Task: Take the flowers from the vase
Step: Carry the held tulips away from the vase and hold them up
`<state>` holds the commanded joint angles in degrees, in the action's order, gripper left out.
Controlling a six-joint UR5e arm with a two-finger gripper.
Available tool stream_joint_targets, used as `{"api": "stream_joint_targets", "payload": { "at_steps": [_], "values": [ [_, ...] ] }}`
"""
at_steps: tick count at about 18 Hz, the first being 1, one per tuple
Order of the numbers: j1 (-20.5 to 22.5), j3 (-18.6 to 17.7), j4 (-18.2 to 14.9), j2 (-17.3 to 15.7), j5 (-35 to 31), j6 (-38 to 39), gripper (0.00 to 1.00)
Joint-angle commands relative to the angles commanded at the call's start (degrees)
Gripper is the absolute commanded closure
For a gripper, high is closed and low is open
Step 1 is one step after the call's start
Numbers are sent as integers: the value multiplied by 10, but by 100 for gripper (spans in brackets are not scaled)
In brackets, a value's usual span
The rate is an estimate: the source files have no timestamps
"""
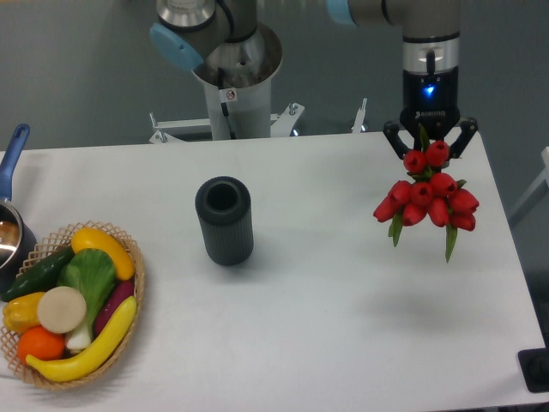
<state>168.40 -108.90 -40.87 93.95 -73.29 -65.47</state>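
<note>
a white surface [343,326] filled most of the view, with a grey wall behind it. nearest, at the left edge, sat a woven basket [133,292] of fruit and vegetables: a banana [86,354], an orange [40,344], an onion [61,309] and a cucumber [36,273] among them. a pot [10,225] with a blue handle was cut off by the left border just beyond it. further back, left of centre, the dark ribbed vase [225,221] stood upright, its mouth showing only dark inside. well to its right, the flowers [426,196] hung in the air above the surface, buds facing the camera, casting a faint shadow below. the tool [430,146] was clenched on the flowers from above. the arm's base [236,77] stood at the far edge.
</note>
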Motion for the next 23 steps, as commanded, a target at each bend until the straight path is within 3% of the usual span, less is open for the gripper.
{"api": "stream_joint_targets", "payload": {
  "at_steps": [7, 14, 18, 23],
  "values": [
    [-4, 16, -59, 16, -90, -74, 66],
    [-11, 84, -191, 32, -154, -123, 65],
    [-28, 103, -203, 37, -208, -124, 64],
    [-28, 109, -215, 31, -211, -132, 64]
  ]
}}
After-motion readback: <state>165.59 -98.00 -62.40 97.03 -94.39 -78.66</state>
